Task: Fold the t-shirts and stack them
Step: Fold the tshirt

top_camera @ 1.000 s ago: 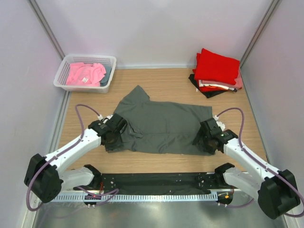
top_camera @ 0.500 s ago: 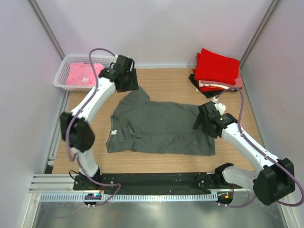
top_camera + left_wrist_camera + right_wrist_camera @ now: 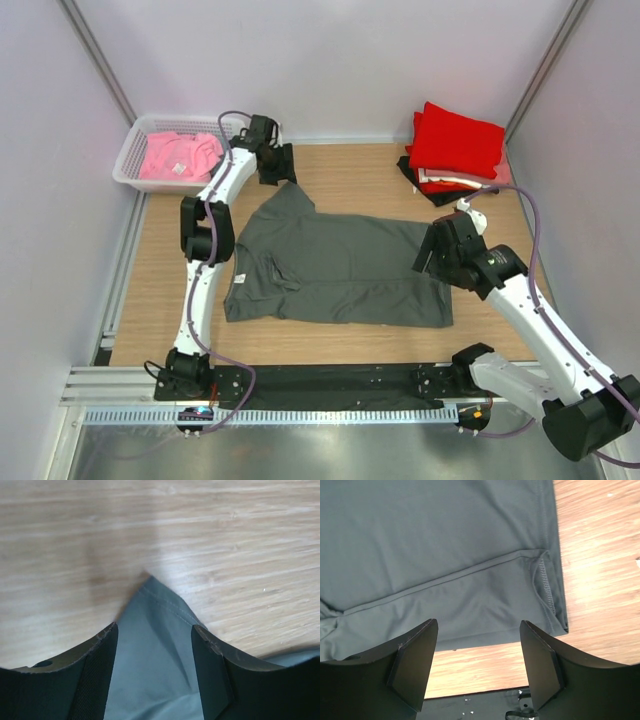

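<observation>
Dark grey t-shirt [image 3: 340,270] spread mid-table, a gripper with parted fingers over each end.

The shirt lies flat in the middle of the wooden tabletop [image 3: 360,165], one sleeve pointing toward the far edge. The left gripper [image 3: 272,165] hangs over that sleeve tip with its fingers [image 3: 97,670] released — the pointed cloth lies on the wood between them, ungrasped. The left arm reaches from the near edge up the left side, its elbow raised. The right gripper [image 3: 440,255] hovers over the shirt's right edge, fingers [image 3: 412,660] spread and holding nothing, the hemmed near-right corner of the cloth below. The right arm slants inward from the near right corner. Folded red and black t-shirts [image 3: 455,145] sit stacked at the far right corner, and a pink t-shirt [image 3: 180,155] lies in the white basket [image 3: 128,158] at the far left corner.
</observation>
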Robot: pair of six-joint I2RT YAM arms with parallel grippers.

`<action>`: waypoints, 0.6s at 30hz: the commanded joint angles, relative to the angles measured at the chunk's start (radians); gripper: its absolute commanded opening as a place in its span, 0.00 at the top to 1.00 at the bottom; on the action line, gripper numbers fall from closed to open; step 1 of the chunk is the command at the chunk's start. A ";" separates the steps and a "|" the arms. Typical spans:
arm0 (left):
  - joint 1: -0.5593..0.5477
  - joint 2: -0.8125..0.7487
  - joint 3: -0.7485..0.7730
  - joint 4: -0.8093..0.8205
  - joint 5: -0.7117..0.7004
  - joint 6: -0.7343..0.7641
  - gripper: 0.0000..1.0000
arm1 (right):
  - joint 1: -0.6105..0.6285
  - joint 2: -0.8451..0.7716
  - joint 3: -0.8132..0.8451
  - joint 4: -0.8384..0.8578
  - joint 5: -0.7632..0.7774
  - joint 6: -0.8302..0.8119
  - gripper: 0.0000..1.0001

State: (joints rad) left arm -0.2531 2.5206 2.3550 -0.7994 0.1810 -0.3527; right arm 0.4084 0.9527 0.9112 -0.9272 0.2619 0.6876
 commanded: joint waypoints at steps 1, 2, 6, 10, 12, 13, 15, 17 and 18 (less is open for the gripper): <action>0.020 0.023 0.069 0.091 0.080 0.047 0.38 | -0.002 0.012 0.052 -0.016 -0.058 -0.014 0.27; 0.021 0.029 0.066 0.101 0.078 0.049 0.38 | 0.001 0.015 0.055 -0.018 -0.062 -0.020 0.27; 0.023 0.073 0.076 0.118 0.103 0.049 0.37 | 0.000 0.017 0.058 -0.027 -0.056 -0.033 0.27; 0.021 0.102 0.069 0.126 0.100 0.024 0.42 | 0.000 0.012 0.043 -0.033 -0.052 -0.033 0.27; 0.021 0.118 0.070 0.131 0.118 0.014 0.48 | 0.000 0.008 0.026 -0.028 -0.052 -0.033 0.27; 0.021 0.121 0.069 0.131 0.135 0.003 0.56 | 0.000 0.006 0.022 -0.028 -0.052 -0.034 0.27; 0.021 0.119 0.064 0.135 0.153 -0.003 0.68 | 0.000 0.001 0.005 -0.022 -0.050 -0.036 0.27; 0.020 0.110 0.058 0.137 0.166 -0.008 0.88 | -0.002 -0.002 -0.005 -0.013 -0.052 -0.034 0.27; 0.020 0.093 0.053 0.135 0.167 -0.008 0.92 | 0.000 -0.002 -0.014 -0.009 -0.053 -0.034 0.27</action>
State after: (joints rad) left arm -0.2314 2.6266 2.3932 -0.6846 0.2974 -0.3569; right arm 0.4084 0.9684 0.9096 -0.9527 0.2138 0.6746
